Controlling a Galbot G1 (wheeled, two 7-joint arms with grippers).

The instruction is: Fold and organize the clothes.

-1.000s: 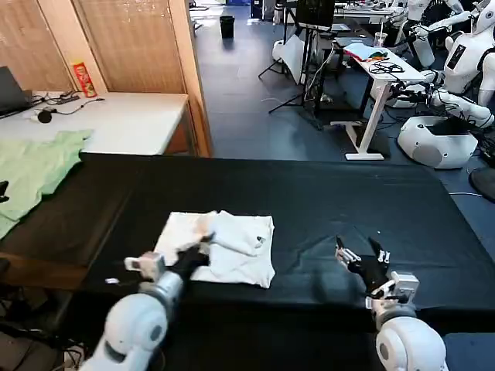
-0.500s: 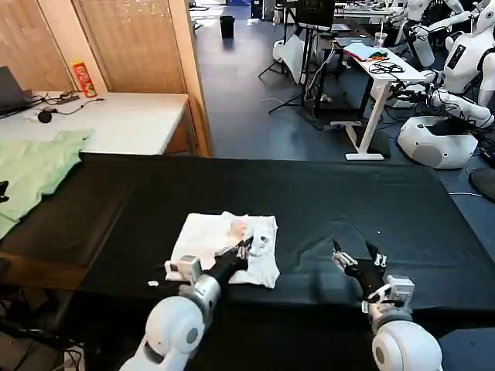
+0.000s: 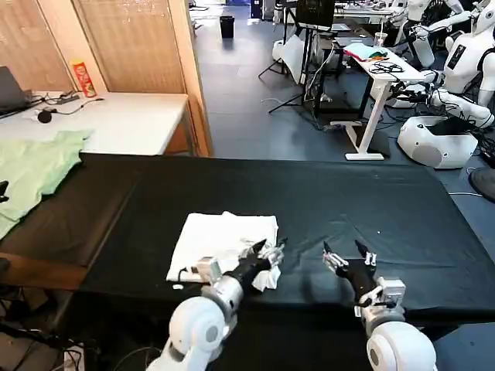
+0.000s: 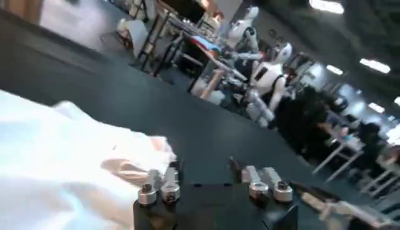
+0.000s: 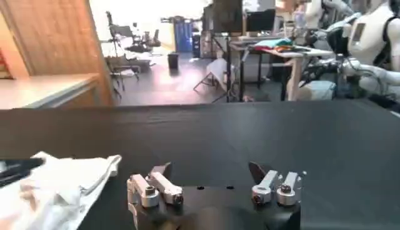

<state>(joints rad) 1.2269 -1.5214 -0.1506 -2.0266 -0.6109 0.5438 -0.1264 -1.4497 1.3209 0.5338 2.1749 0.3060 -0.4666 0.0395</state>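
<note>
resting on black table (image 3: 402,209), folded white t-shirt (image 3: 213,236), left claw (image 3: 267,251) spread at its corner, right claw (image 3: 346,256) spread nearby

White T-shirt (image 3: 220,239), black table cover (image 3: 348,201), pale green garment (image 3: 35,170), black pincers

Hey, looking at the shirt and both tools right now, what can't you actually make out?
- Head view: the left tool lies over the shirt's near right corner, hiding any pinch.
- Left wrist view: the shirt is blurred and cut off by the frame edge; its print cannot be read.
- Right wrist view: the shirt runs off the frame edge; the right tool stands open over the table.
</note>
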